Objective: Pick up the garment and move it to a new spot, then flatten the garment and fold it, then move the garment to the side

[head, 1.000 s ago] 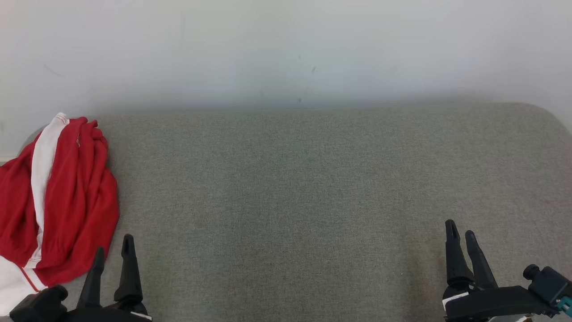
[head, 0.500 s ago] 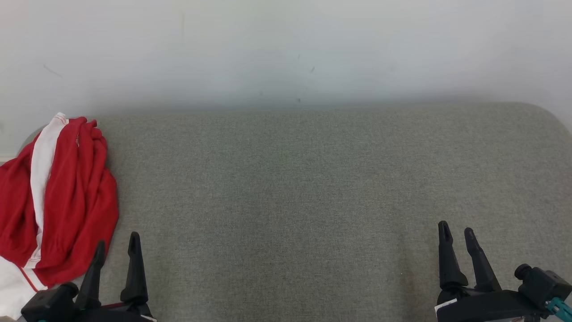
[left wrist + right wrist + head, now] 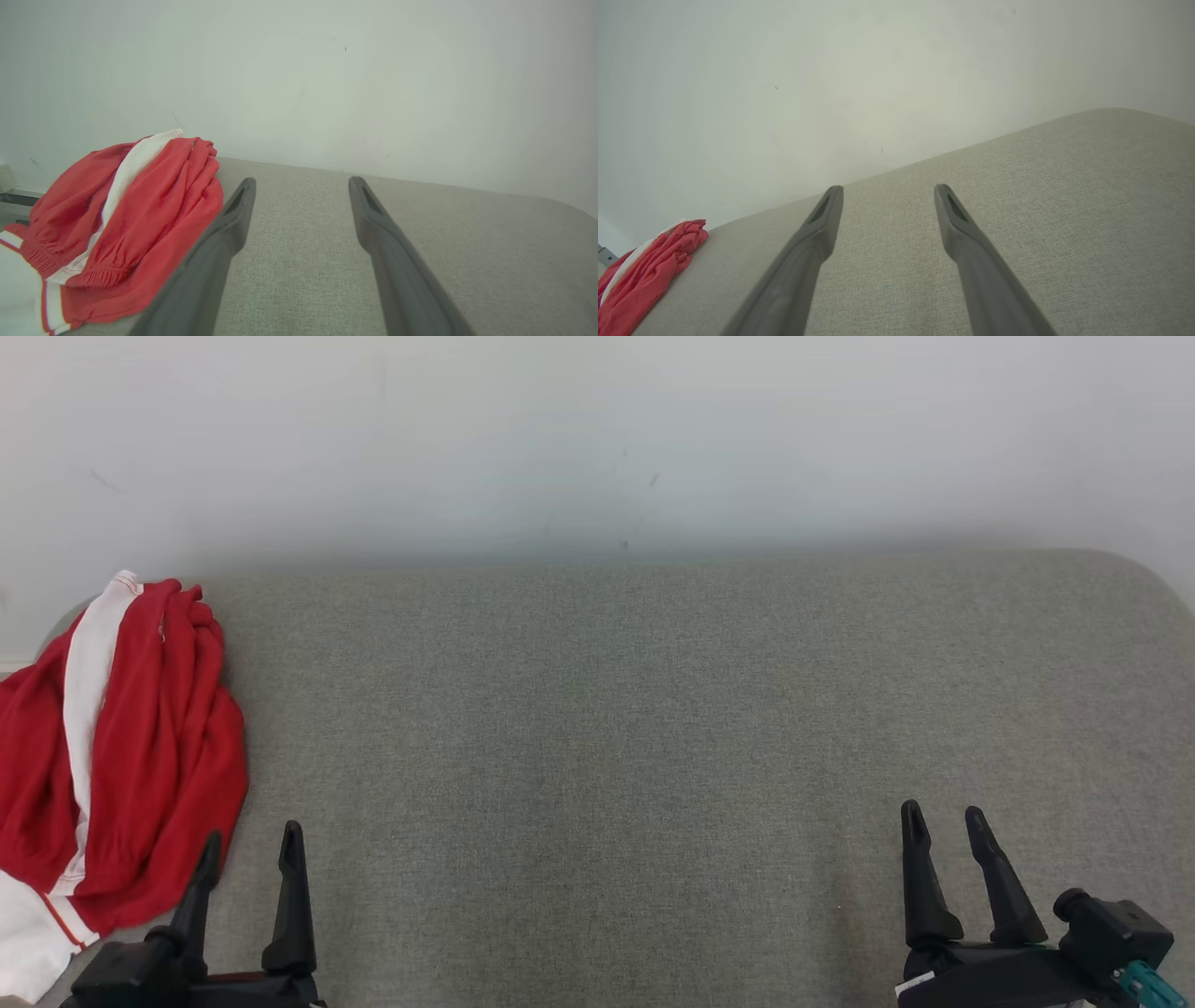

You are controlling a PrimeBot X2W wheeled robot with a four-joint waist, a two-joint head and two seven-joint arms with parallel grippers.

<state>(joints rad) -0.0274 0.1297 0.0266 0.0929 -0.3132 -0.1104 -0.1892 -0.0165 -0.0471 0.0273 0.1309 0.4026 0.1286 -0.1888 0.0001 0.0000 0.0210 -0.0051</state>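
The garment (image 3: 140, 756) is red with white stripes and lies crumpled at the left end of the grey fabric surface (image 3: 597, 728). It also appears as a red heap (image 3: 135, 219) in the left wrist view and far left (image 3: 640, 275) in the right wrist view. My left gripper (image 3: 252, 840) stands open at the lower left, just right of the garment's lower edge, with nothing between its fingers (image 3: 229, 224). At the lower right my right gripper (image 3: 941, 817) is open over bare fabric, far from the garment.
A pale wall (image 3: 597, 439) rises right behind the grey surface. The surface's right end curves away (image 3: 1148, 588). Part of the garment hangs over the left edge.
Both grippers have drawn slightly toward each other in the head view. The left fingers are still open. The garment lies as before.
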